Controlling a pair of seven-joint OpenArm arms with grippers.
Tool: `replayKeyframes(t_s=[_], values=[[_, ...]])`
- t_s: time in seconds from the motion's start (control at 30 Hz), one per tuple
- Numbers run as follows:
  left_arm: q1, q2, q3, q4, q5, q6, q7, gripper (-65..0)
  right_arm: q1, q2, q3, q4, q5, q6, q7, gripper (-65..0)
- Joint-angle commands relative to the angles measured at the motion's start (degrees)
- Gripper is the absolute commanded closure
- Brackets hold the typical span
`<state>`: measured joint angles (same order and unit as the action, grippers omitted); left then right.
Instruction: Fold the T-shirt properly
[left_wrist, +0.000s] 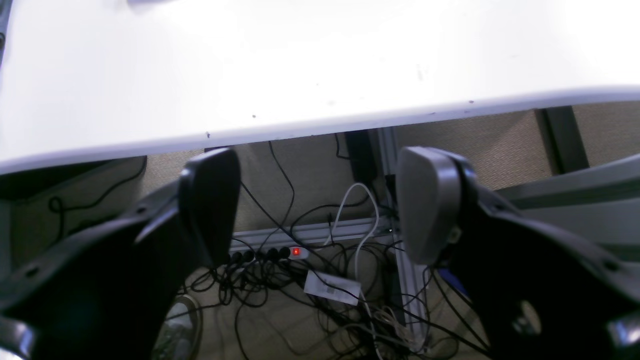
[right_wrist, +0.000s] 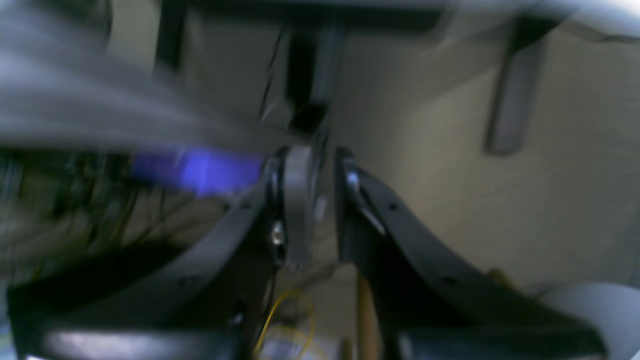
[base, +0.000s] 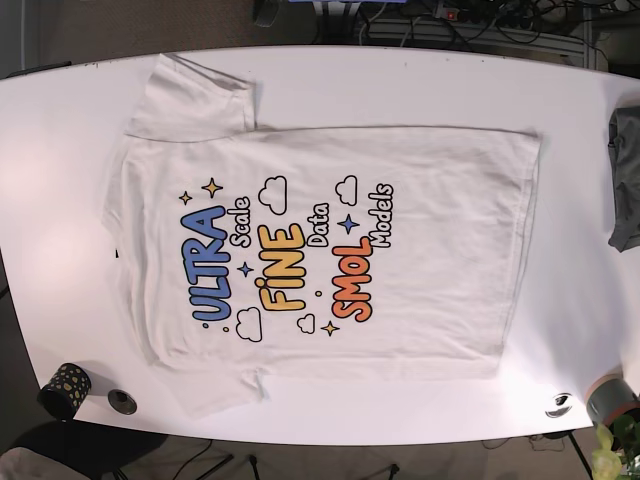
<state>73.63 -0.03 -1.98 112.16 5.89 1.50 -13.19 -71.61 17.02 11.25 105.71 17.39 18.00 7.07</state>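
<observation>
The white T-shirt lies spread flat on the white table, print up, with the neck toward the left and the hem toward the right. One sleeve sticks out at the top left. The other sleeve is at the bottom left. Neither arm shows in the base view. In the left wrist view, my left gripper is open and empty just off the table edge, over the floor. The right wrist view is blurred. My right gripper has its fingers close together with nothing between them.
A grey folded cloth lies at the table's right edge. A black speckled cup and a small round object sit at the bottom left. A grey cylinder stands at the bottom right. A power strip and cables lie on the floor.
</observation>
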Motion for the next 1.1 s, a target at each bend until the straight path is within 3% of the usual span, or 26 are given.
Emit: replayKeyframes(t_s=[0.0,0.17,0.27,0.5,0.57,0.73,0.97,1.07], values=[[1.37,-0.01,0.0,1.91,-1.01,0.13,-1.01,-45.7,-0.25,0.35,0.84,2.38,1.91,0.68,1.24,-7.6],[-2.11,-0.27,0.0,2.26,-7.96,0.13,-1.01,-45.7,3.26,0.35,1.02,5.28,3.84,0.68,1.24,-7.8],[-4.13,-2.03,0.0,2.35,-10.07,0.13,-1.01,-45.7,5.99,-0.09,0.93,5.81,3.93,0.42,1.24,-7.9],[-8.35,-3.88,-0.09,2.17,-15.08,0.13,-1.01,-45.4,10.38,0.08,0.67,5.81,10.61,0.42,1.24,-8.4],[-9.14,-5.11,-0.53,2.17,-16.13,0.13,-1.01,-45.6,11.35,0.26,0.75,5.81,12.02,0.42,0.45,-11.7],[-12.04,-8.54,-0.79,1.99,-21.85,0.13,-1.01,-45.7,15.83,0.26,2.6,7.04,16.77,0.68,-8.17,-28.2],[-15.56,-13.73,-0.88,1.64,-29.76,0.13,-1.01,-45.7,22.69,0.43,8.67,7.21,30.48,0.77,-21.97,-29.0],[-16.35,-14.52,-0.88,1.03,-31.17,0.13,-1.01,-45.7,25.59,0.43,12.62,7.12,36.46,0.95,-29.27,-29.0]])
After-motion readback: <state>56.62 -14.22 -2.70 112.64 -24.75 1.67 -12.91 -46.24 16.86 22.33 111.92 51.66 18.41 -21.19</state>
